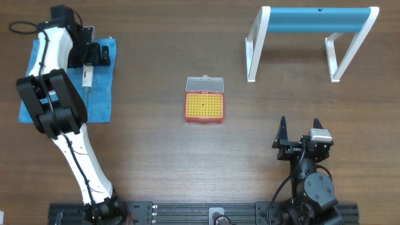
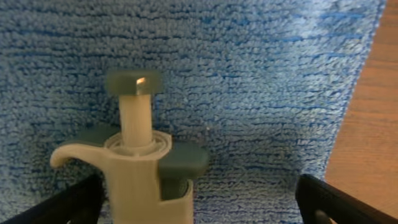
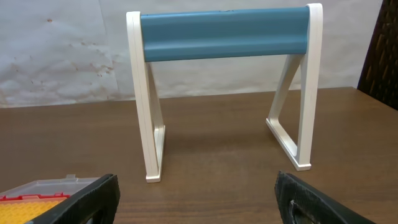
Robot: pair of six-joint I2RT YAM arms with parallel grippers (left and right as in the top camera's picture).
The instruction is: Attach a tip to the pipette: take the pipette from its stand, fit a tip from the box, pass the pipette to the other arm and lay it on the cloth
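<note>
Pipette (image 2: 146, 186) on the blue cloth (image 2: 261, 81) between wide-open left jaws, apparently untouched; right jaws wide too.

Pipette (image 1: 87, 78) is lying on cloth (image 1: 103, 100) at far left; box (image 1: 204, 107) is sitting centre; stand (image 1: 315, 19) is standing right of it, farther back.

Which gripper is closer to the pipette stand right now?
Right. The right gripper is open in front of the pipette stand, facing it; the left gripper is far across the table, over the pipette on the blue cloth.
</note>
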